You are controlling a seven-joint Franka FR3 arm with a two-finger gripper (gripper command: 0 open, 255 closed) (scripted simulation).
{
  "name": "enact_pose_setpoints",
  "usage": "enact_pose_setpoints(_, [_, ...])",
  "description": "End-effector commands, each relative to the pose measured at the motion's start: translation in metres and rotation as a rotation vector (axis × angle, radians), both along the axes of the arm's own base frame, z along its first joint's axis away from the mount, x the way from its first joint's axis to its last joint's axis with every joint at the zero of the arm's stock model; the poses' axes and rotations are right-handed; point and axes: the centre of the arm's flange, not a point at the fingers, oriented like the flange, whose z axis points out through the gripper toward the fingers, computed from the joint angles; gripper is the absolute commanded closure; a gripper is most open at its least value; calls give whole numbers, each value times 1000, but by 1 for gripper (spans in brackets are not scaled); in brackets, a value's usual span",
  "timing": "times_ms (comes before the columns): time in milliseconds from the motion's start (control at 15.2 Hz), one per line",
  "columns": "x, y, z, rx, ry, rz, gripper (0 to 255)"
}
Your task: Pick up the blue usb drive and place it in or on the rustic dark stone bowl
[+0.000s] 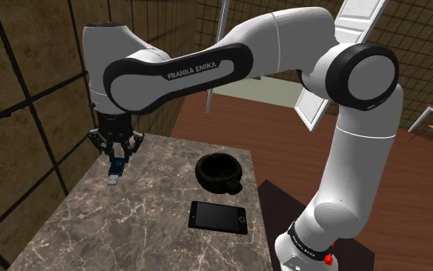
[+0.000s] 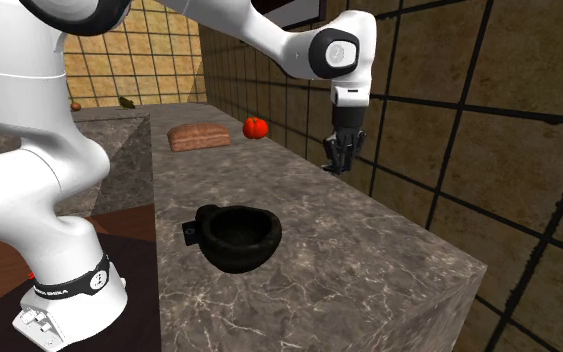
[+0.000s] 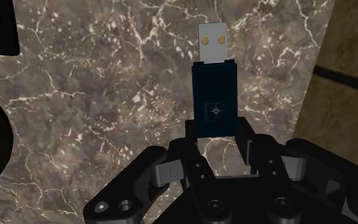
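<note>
My jaws clamped on the blue usb drive (image 3: 215, 95), metal plug pointing sideways over the table (image 1: 130, 223), dark bowl (image 1: 218, 171) and black phone (image 1: 218, 216) apart from it

1. My shoulder camera sits beside the arm (image 1: 345, 154), looking down across the desk (image 1: 130, 223) toward the tiled wall (image 1: 22, 92).
2. My second exterior camera stands low near the arm's base, I think, looking along the desk; both views share the bowl (image 1: 219, 171).
3. My wrist camera hangs close above the desk, behind the claw (image 3: 217, 141).
</note>
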Motion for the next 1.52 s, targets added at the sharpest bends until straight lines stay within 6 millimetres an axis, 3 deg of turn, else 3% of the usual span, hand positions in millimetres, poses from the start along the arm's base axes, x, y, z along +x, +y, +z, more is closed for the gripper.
enact_pose_setpoints(0, [1, 0, 10, 0, 0, 0, 255])
enact_pose_setpoints(660, [1, 0, 61, 0, 0, 0, 255])
enact_pose_setpoints(1452, [-87, -131, 71, 0, 0, 0, 255])
